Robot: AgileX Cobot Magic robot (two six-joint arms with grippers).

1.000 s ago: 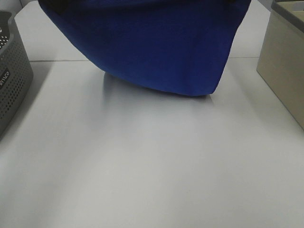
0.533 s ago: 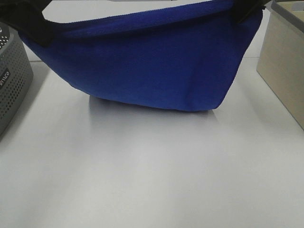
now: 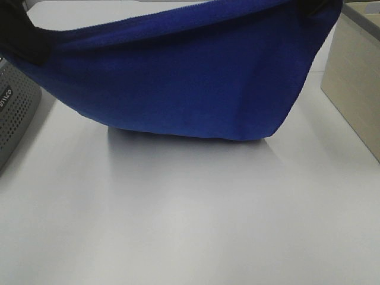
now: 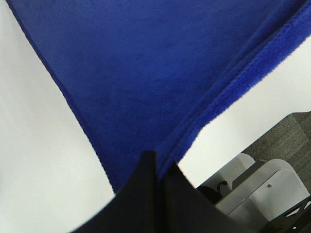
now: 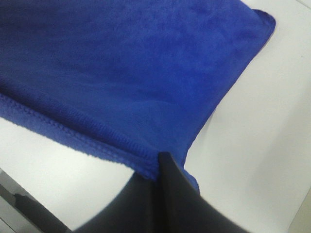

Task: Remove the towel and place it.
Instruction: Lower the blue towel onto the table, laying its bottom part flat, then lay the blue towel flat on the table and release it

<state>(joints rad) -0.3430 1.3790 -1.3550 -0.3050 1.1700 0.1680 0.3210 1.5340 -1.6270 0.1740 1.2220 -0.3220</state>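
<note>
Towel (image 3: 178, 77), deep blue plush, is slung across the upper half of the high view, stretched between two pinched corners and sagging in the middle. Left gripper (image 3: 22, 37) is a dark shape at the upper left of the frame; its jaws are closed tight on the hemmed edge, with cloth squeezed between the black tips in the wrist view. Right gripper (image 5: 156, 167) sits at the upper right corner of the high view, mostly cut off by the frame; its jaws are likewise clamped on the stitched hem. The left end is held lower, so the top hem climbs toward the right. The lowest fold is at mid-frame, touching or just over the white bench (image 3: 190, 225); cannot tell which. Grey perforated basket (image 3: 13, 119) at the left edge, below the left gripper. Beige box (image 3: 356, 83) at the right edge, apart from the cloth.
</note>
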